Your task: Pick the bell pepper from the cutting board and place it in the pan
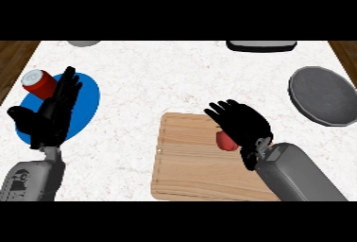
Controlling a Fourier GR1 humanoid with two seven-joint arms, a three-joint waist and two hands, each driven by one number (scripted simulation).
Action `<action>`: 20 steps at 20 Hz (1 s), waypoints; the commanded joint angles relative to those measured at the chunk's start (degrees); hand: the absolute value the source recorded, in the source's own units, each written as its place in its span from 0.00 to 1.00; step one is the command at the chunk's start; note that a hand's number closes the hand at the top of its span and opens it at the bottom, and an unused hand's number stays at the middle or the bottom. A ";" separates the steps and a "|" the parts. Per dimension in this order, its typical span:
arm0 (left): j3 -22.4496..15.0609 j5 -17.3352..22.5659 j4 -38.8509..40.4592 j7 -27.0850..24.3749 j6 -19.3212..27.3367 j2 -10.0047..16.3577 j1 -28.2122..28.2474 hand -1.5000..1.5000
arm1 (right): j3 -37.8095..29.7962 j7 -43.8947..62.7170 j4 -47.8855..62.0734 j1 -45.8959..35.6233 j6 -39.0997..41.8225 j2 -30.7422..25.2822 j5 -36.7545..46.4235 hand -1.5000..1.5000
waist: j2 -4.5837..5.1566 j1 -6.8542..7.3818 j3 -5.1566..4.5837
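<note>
A red bell pepper (225, 140) lies on the wooden cutting board (188, 160) at the lower middle. My right hand (244, 125) is over the board's right side, fingers spread by the pepper, which it partly hides. The dark grey pan (324, 95) sits at the right edge of the counter, apart from the hand. At the left my left hand (50, 113) is open, fingers straight and pointing up, above a blue plate (83, 101).
A red can (38, 82) stands at the blue plate's upper left, beside my left fingertips. A black-rimmed object (261, 45) and a grey object (83, 43) sit at the counter's far edge. Wooden floor shows past both side edges.
</note>
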 commanded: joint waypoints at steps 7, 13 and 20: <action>0.96 -1.75 3.62 -1.14 0.81 -1.60 -3.17 0.50 | -0.07 -2.85 3.64 2.54 -1.42 3.66 7.73 0.00 | 0.03 -0.20 0.00; 1.24 -1.38 0.81 -0.16 -0.80 -1.02 -0.03 0.50 | 0.48 -4.02 12.45 1.22 -4.67 6.58 12.72 0.00 | 0.02 0.04 0.01; 0.65 -3.34 2.99 -1.80 0.71 -2.48 -1.34 0.50 | -0.40 -6.95 21.64 -0.03 -7.49 8.79 15.79 0.00 | 0.09 0.08 0.01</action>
